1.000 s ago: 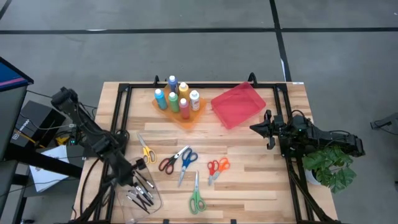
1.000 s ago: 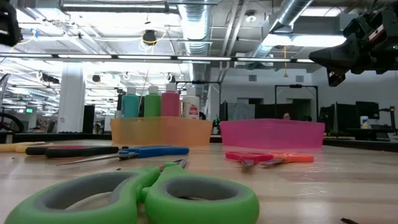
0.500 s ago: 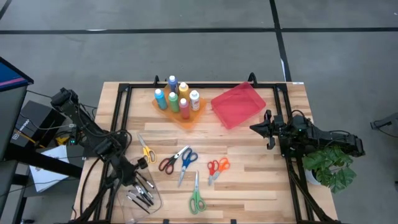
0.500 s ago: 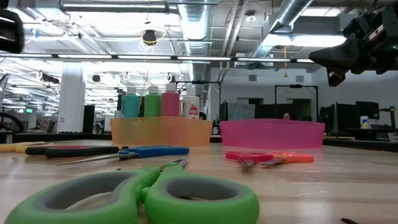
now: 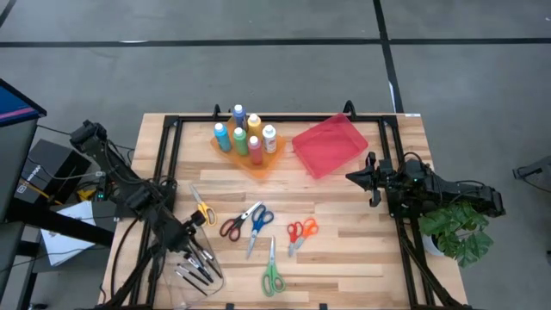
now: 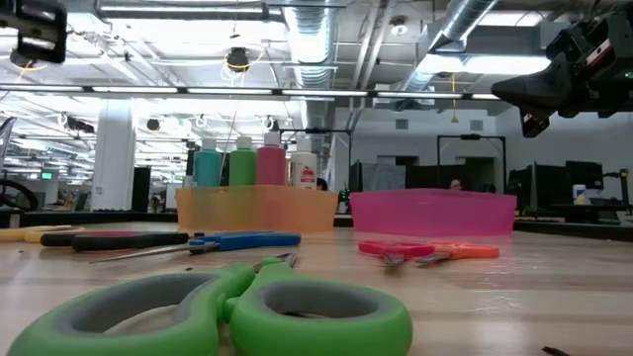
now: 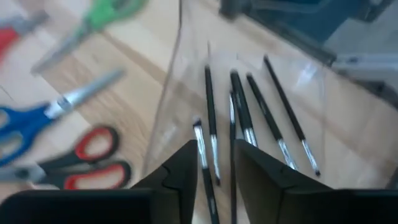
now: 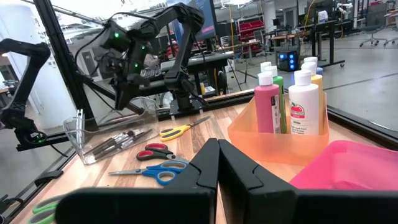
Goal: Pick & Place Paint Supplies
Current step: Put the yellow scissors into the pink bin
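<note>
Several thin dark brushes (image 7: 245,118) lie side by side in a clear tray (image 5: 209,277) at the table's near left. My left gripper (image 7: 217,168) hangs just above them, slanting down and open, with two brush handles showing in the gap below its fingers. In the high view my left gripper (image 5: 191,237) stands at the tray's far end. Paint bottles (image 5: 245,138) stand upright in an orange tray (image 5: 258,164). Several scissors lie flat mid-table, among them yellow (image 5: 202,209), blue (image 5: 260,220) and green (image 5: 273,275). My right gripper (image 8: 217,155) waits shut at the right edge.
A pink-red tray (image 5: 330,145) sits at the far right, next to the orange one. Black frame rails (image 5: 168,164) run along the table's left, far and right sides. A green plant (image 5: 461,228) stands beyond the right edge. Bare wood lies at the near right.
My left arm's wrist has turned a little while staying over the clear tray's far end; in the low view its upper part has shifted at the picture's top left. The scissors, bottles and right arm have kept still.
</note>
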